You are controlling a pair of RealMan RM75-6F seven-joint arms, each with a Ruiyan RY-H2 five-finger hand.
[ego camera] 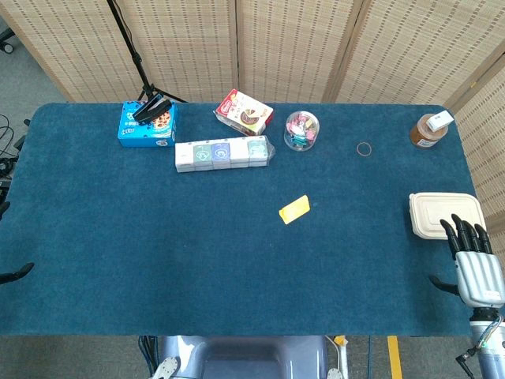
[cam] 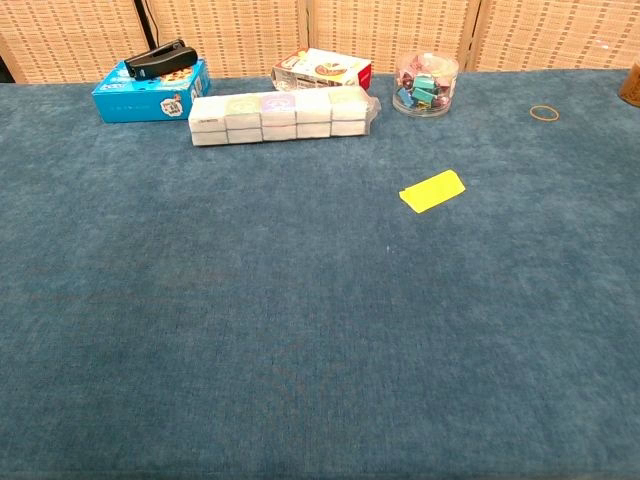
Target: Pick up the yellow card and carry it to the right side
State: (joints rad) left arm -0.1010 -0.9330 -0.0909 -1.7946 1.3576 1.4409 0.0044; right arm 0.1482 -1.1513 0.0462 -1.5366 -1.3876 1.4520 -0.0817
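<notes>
The yellow card (ego camera: 294, 209) lies flat on the blue tablecloth a little right of the middle, and shows again in the chest view as the yellow card (cam: 432, 190). My right hand (ego camera: 475, 262) hovers at the table's right edge, fingers stretched forward and thumb out, holding nothing, far to the right of the card. Of my left hand (ego camera: 16, 273) only a dark thumb tip and a fingertip peek in at the left edge, spread apart and holding nothing. Neither hand appears in the chest view.
A beige lidded lunch box (ego camera: 447, 214) sits just ahead of the right hand. Along the back are a blue box with a stapler (ego camera: 147, 122), a row of small boxes (ego camera: 223, 153), a snack box (ego camera: 244, 111), a jar of clips (ego camera: 301, 129), a rubber band (ego camera: 364, 148) and a brown jar (ego camera: 430, 129).
</notes>
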